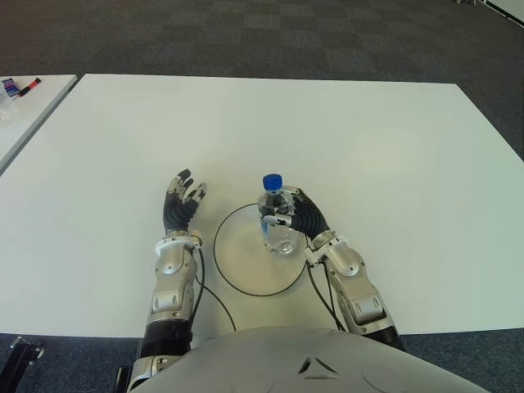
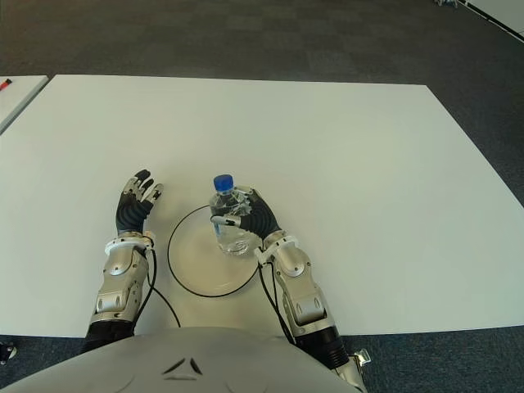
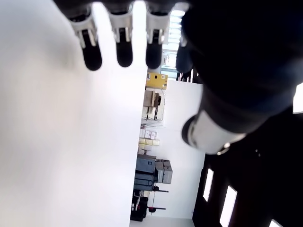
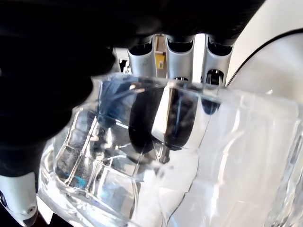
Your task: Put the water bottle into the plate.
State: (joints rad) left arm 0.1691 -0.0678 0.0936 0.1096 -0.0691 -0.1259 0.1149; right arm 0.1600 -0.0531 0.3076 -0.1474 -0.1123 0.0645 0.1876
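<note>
A clear water bottle (image 1: 278,223) with a blue cap (image 1: 272,182) stands upright inside the white plate (image 1: 237,262), whose rim is a thin dark ring, near the plate's right side. My right hand (image 1: 296,214) is wrapped around the bottle from the right, fingers curled on its body; the right wrist view fills with the clear bottle (image 4: 189,156) pressed against my fingers (image 4: 182,52). My left hand (image 1: 182,201) shows just left of the plate, fingers spread and holding nothing.
The plate sits near the front edge of a large white table (image 1: 327,131). A second white table (image 1: 33,102) with markers (image 1: 24,85) is at the far left. Dark carpet (image 1: 246,37) lies beyond.
</note>
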